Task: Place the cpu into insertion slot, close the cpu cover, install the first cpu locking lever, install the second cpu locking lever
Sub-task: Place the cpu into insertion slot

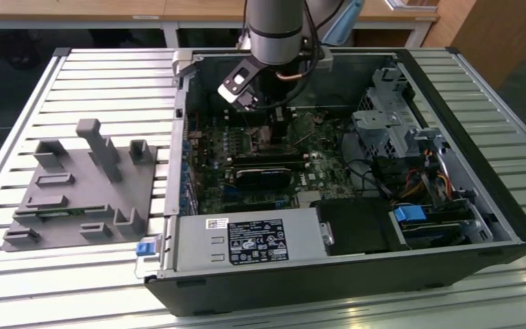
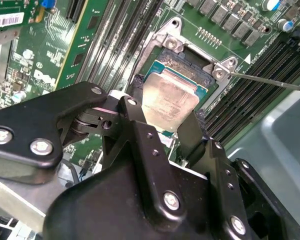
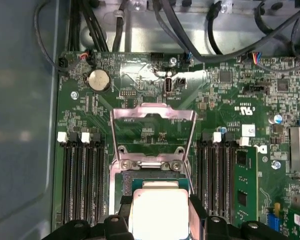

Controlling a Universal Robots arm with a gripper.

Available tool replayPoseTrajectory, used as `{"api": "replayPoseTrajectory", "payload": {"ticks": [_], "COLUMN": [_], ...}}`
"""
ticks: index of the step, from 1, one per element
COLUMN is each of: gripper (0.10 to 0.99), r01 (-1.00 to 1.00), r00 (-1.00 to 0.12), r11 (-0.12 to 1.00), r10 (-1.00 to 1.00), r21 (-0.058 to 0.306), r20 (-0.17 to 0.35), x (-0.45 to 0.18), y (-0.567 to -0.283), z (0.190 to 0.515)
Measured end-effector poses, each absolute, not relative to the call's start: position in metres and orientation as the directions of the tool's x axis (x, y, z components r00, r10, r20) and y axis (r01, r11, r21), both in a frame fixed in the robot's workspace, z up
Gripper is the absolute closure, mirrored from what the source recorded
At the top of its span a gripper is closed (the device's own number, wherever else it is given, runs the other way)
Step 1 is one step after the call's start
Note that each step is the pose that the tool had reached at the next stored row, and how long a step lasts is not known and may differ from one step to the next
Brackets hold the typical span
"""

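Note:
My gripper (image 2: 162, 117) is shut on the cpu (image 2: 172, 95), a square chip with a pale silvery-tan face; black fingers (image 2: 132, 112) press on two opposite edges. The chip sits low over the insertion slot (image 2: 189, 54), whose dark far part shows beyond it; I cannot tell if it rests in it. In the first wrist view the cpu (image 3: 159, 220) lies between the fingers (image 3: 124, 206) of the gripper (image 3: 160, 202). The cpu cover (image 3: 152, 109) is swung open behind the slot (image 3: 126, 185). A thin lever rod (image 2: 270, 82) sticks out beside the socket. In the exterior view the gripper (image 1: 261, 113) reaches into the case.
The open computer case (image 1: 336, 281) lies on a slatted table, with a power supply (image 1: 244, 240), a black heatsink block (image 1: 263, 175) and drive cages (image 1: 386, 127) inside. Long memory slots (image 3: 82, 180) flank the socket. A grey fixture (image 1: 80, 185) stands on the exterior view's left.

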State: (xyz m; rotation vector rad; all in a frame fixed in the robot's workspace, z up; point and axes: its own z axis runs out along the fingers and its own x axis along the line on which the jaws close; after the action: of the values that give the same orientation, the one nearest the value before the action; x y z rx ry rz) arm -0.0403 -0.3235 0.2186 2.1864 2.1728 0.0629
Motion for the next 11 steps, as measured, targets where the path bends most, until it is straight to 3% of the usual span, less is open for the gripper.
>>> {"api": "replayPoseTrajectory", "payload": {"ticks": [11], "gripper": [0.561], "r01": [0.998], "r00": [0.008], "r11": [-0.007], "r10": [1.0], "r21": [0.07], "r20": [-0.012], "x": [-0.041], "y": [-0.321], "z": [0.207]}}
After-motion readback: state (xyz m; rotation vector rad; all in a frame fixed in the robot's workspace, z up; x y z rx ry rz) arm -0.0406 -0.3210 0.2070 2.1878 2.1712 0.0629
